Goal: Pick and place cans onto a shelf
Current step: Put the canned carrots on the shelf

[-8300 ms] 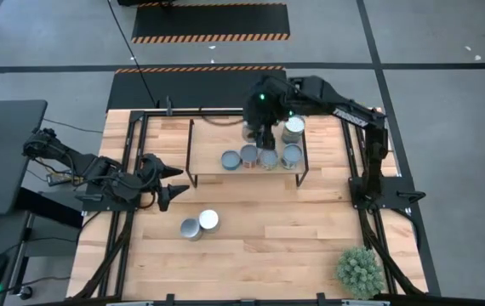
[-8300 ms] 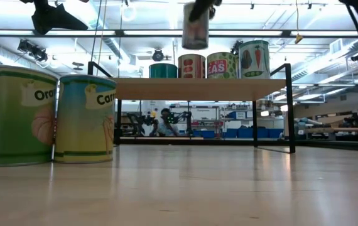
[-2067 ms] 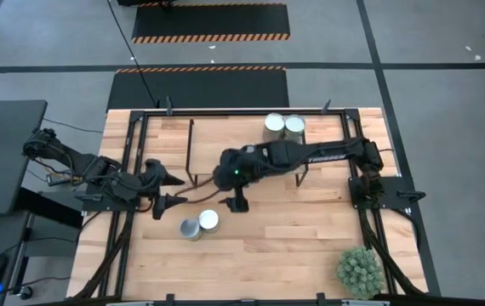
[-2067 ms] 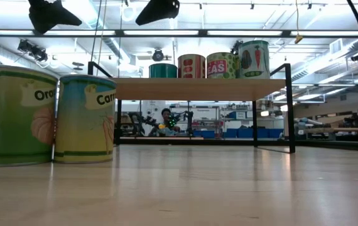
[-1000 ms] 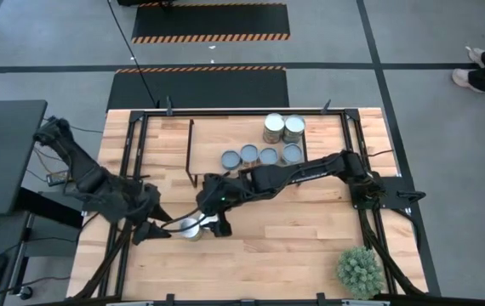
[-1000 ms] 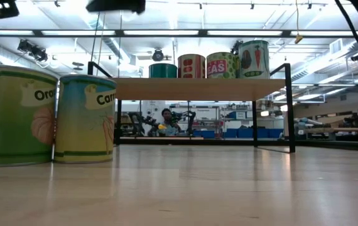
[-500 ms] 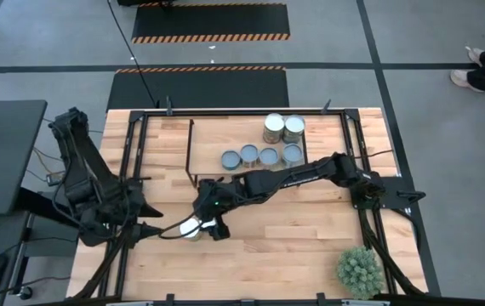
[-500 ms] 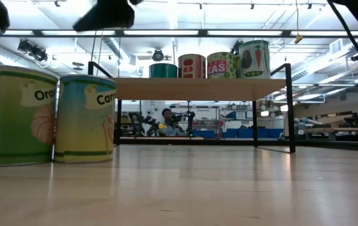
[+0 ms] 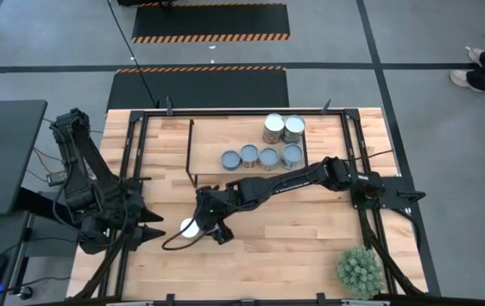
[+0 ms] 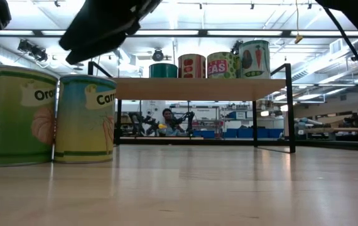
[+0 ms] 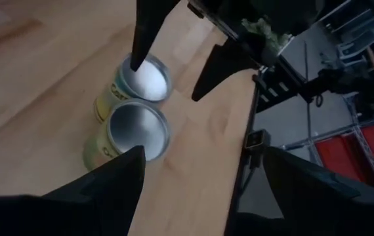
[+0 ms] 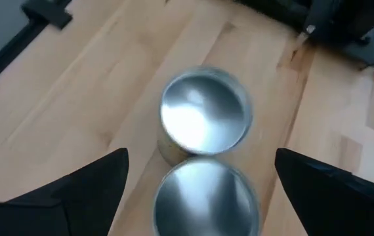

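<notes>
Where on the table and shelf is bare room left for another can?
The shelf is bare left of its six cans. The tabletop is free between the plant and the right gripper. It is crowded at the two cans, with the left gripper beside them.

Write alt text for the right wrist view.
Two silver-topped cans stand touching on the wooden table, seen from above. The right hand hovers over them, its dark fingers spread wide at either side.
</notes>
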Tool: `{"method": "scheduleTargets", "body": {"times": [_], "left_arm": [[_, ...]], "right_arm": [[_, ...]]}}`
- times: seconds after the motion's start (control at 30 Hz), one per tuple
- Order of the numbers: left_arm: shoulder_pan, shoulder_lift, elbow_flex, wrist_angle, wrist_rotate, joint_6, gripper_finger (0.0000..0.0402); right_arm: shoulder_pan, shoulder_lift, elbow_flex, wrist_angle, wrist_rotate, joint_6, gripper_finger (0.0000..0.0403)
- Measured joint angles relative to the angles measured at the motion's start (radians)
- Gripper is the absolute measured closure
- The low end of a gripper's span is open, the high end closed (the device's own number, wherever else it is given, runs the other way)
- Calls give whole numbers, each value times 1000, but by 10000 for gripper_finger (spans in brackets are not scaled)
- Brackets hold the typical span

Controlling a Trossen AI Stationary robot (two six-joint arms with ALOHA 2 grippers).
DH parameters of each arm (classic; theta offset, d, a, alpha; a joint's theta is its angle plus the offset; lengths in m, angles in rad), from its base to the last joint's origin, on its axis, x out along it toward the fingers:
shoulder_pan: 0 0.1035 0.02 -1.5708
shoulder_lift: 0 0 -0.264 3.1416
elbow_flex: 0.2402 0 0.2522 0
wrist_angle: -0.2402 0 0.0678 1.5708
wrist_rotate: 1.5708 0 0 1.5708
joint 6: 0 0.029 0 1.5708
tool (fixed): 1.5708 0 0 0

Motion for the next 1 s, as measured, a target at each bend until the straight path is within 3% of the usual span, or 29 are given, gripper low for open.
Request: {"method": "scheduleTargets", "body": {"times": [0.47,1.0], "left_arm": [[2,5,0,23,0,-16,88],[2,5,0,4,0,-15,88]], "right_arm": [[-4,64,0,-26,68,-64,15],[-27,63,0,-62,26,36,76]]}}
